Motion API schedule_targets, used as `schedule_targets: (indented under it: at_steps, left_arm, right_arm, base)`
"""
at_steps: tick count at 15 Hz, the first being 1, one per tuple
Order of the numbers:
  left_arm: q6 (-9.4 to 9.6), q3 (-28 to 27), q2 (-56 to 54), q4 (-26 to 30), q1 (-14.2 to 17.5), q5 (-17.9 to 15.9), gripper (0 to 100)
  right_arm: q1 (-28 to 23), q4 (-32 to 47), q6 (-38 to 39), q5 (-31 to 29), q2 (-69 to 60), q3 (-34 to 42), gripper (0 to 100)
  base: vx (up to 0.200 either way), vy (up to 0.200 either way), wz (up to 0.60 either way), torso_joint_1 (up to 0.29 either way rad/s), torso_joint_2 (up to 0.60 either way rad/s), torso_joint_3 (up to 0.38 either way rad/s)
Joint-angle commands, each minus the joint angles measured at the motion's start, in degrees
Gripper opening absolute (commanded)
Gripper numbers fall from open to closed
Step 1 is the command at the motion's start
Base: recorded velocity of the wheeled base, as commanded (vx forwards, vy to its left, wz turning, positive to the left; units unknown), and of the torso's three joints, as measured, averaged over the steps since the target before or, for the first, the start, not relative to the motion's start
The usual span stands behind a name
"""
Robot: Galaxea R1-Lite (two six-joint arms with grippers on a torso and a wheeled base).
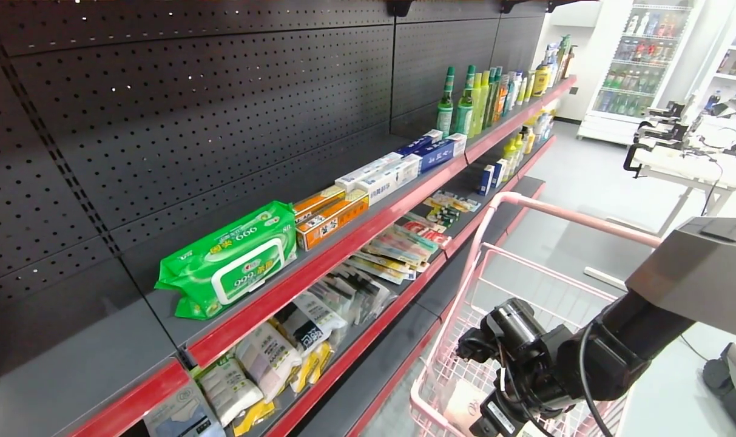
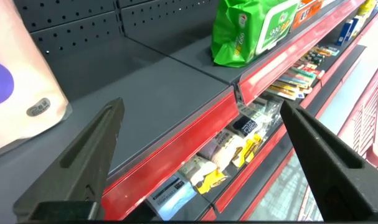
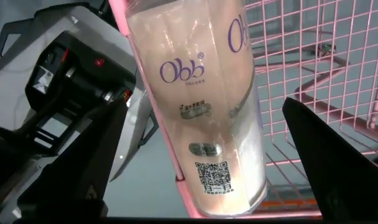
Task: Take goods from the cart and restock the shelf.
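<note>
the right arm [image 1: 616, 349] comes in from the lower right corner of the head view. its forearm slopes down toward the shelf side, and the wrist is bent over the pink rim of the cart [image 1: 562, 213] so that the hand end points down into the basket. the right gripper [image 3: 204, 102] is released. its two dark fingers [image 3: 83, 168] are spread wide to either side of a pale pink pack [image 3: 198, 106] with purple print. a gap shows between the pack and one finger, so nothing is grasped. the pack is inside the cart, leaning on a pink bar at the corner nearest the shelf, with wire mesh behind it.

the left gripper [image 2: 201, 109] hangs over the near end of the upper board of the shelf [image 1: 319, 261], above its red front edge and aimed along the board. it too is released: the fingers are wide apart, with the grey board and red edge showing between them. a second pale pack [image 2: 20, 81] with a purple mark sits on that board toward the pegboard back, to one side of the fingers and apart from them.

farther along the same board a green wipes pack [image 1: 225, 261] lies near the front edge. beyond it are orange boxes [image 1: 328, 215], white boxes [image 1: 380, 173] and blue boxes [image 1: 434, 149], with green bottles [image 1: 465, 103] toward the far end. the board below holds bagged goods [image 1: 264, 358] at its near end and flat packets [image 1: 398, 246] farther on.
</note>
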Motion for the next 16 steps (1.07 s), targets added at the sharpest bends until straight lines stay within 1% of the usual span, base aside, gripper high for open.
schedule_targets:
  at_steps: [1,4,7,16]
  left_arm:
    - [-0.01,0.0,0.0,0.0,0.0,0.1,100]
    - [-0.01,0.0,0.0,0.0,0.0,0.1,100]
    - [-0.01,0.0,0.0,0.0,0.0,0.0,100]
    - [-0.01,0.0,0.0,0.0,0.0,0.0,100]
  right_arm:
    - [0.0,0.0,-0.9,0.0,0.5,-0.1,100]
    - [0.3,-0.1,-1.6,0.1,2.2,-0.1,100]
    - [0.6,-6.1,-1.7,-0.4,5.1,0.6,100]
    - [0.2,-6.6,-1.7,-0.8,7.4,0.1,100]
  base:
    - [0.0,0.0,0.0,0.0,0.0,0.0]
    - [0.0,0.0,0.0,0.0,0.0,0.0]
    - [0.0,0.0,0.0,0.0,0.0,0.0]
    - [0.0,0.0,0.0,-0.021,0.05,0.028]
